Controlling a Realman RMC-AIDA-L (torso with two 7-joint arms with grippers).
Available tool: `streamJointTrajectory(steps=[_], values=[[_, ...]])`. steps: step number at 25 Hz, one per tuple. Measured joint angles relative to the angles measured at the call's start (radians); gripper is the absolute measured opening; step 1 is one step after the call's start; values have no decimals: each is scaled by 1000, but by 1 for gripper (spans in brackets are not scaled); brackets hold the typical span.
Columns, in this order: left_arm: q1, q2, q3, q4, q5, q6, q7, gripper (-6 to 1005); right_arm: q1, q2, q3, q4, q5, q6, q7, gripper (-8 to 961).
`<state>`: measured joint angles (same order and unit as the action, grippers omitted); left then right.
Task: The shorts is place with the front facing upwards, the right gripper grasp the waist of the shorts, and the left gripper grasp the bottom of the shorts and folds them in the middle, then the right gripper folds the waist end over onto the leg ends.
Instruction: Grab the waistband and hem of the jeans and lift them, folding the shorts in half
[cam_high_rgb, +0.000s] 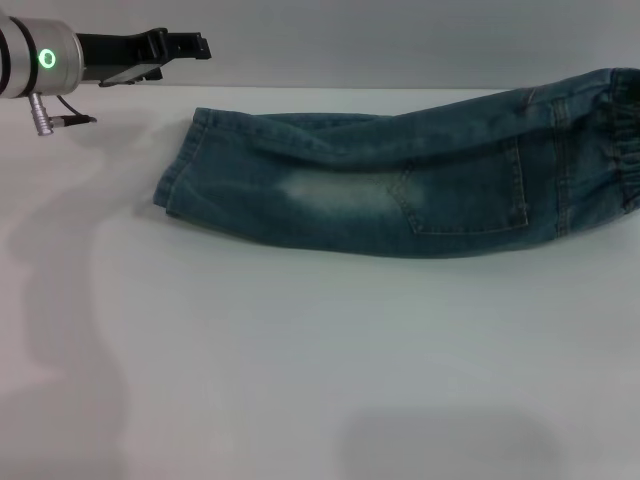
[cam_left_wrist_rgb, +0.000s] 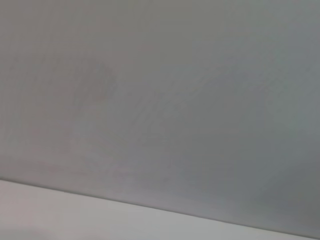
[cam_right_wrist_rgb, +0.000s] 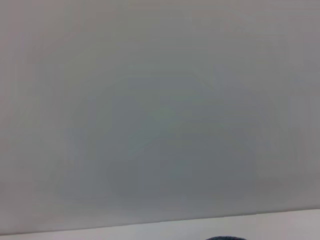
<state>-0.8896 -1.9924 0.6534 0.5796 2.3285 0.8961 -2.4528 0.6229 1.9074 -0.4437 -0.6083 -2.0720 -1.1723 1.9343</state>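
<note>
Blue-green faded denim shorts (cam_high_rgb: 400, 195) lie folded lengthwise along the white tabletop's (cam_high_rgb: 300, 380) far edge, ruffled waist (cam_high_rgb: 625, 140) at the right edge. The left pincer (cam_high_rgb: 185, 47) hangs above the far left corner, just beyond the flat hemmed leg ends (cam_high_rgb: 180, 170); can't tell whether it's apart or together.

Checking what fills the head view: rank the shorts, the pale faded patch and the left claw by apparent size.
1. shorts
2. pale faded patch
3. left claw, though it sits higher and nearer the camera, so its place is unsure.
</note>
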Motion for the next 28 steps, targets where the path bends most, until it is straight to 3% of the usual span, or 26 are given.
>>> streamJointTrajectory(steps=[16, 25, 27, 28], values=[[0, 0, 0, -5, 0, -2, 2, 832, 46, 3, -99, 115, -6, 275, 0, 116], [1, -2, -1, -6, 0, 0, 2, 832, 50, -9, -115, 155, -10, 324, 7, 153], [2, -3, -3, -6, -1, 1, 2, 832, 46, -9, -115, 155, -22, 326, 17, 351], [2, -3, -3, -6, -1, 1, 2, 832, 45, -10, -115, 155, -31, 328, 23, 364]])
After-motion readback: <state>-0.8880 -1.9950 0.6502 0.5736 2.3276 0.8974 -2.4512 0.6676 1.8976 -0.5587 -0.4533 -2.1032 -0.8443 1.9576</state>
